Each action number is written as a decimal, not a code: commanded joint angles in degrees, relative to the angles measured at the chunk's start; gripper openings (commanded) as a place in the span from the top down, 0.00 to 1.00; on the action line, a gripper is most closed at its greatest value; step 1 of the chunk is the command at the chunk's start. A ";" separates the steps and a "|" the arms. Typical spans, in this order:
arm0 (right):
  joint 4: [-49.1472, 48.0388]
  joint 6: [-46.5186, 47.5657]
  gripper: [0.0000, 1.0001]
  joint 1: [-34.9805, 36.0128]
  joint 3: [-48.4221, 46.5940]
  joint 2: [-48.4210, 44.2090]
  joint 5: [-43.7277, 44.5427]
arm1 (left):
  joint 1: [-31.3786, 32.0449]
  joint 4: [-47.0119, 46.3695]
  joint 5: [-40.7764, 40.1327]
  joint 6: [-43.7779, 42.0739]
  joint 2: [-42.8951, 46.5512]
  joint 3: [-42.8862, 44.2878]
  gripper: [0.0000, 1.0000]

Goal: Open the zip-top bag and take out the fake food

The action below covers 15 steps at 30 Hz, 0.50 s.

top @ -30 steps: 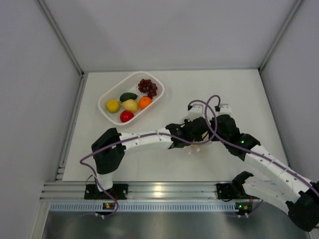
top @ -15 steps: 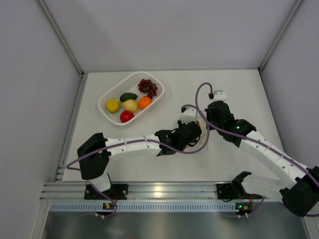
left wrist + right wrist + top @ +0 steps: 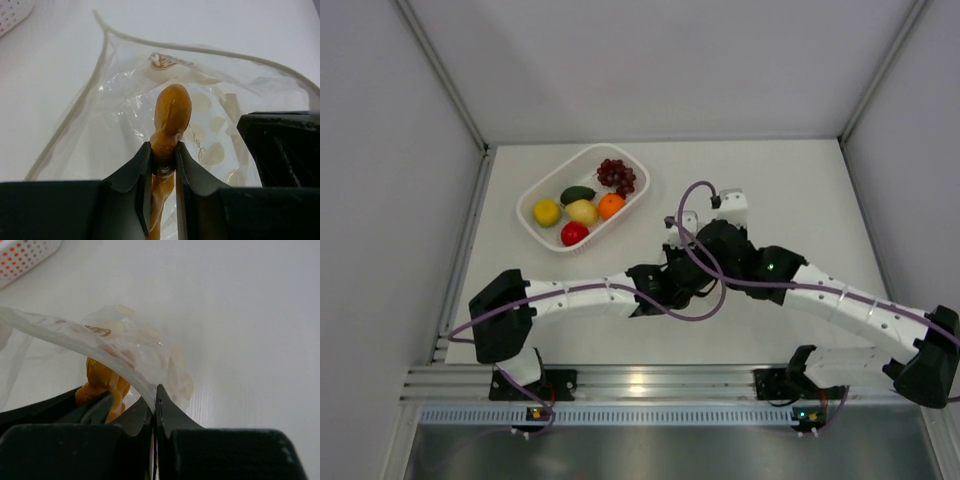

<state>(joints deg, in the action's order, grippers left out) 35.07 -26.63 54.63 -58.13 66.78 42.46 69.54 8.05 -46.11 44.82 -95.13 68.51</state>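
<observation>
In the left wrist view the zip-top bag (image 3: 125, 90) hangs over the table with its mouth held wide. My left gripper (image 3: 163, 147) is inside that mouth, shut on an orange-yellow piece of fake food (image 3: 171, 112) that stands up between its fingers. My right gripper (image 3: 155, 390) is shut on the bag's (image 3: 145, 340) pale rim, just right of the orange-yellow piece (image 3: 102, 377). In the top view both arms cover the bag. The other fake food lies in the white basket (image 3: 526, 207): red apple (image 3: 574, 233), orange (image 3: 611, 205), lemon, pear (image 3: 582, 211), avocado (image 3: 577, 193), grapes (image 3: 616, 175).
The perforated basket's corner shows at the upper left of both wrist views (image 3: 10, 15) (image 3: 25, 257). White walls with metal rails enclose the table on three sides. The right gripper's black body (image 3: 280, 150) sits close beside my left fingers.
Both grippers have shifted left and a little away from the near edge, keeping their grips. The right arm has swung left until it overlaps the left wrist.
</observation>
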 commanded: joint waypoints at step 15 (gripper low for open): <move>-9.75 -6.24 1.00 -0.04 6.01 0.72 3.96 | -0.19 -10.85 6.37 15.12 18.31 -10.58 1.00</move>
<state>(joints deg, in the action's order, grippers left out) 27.86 -33.45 56.03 -51.11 66.87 47.09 69.41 5.30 -42.98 58.59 -80.60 60.05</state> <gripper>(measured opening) 0.003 0.241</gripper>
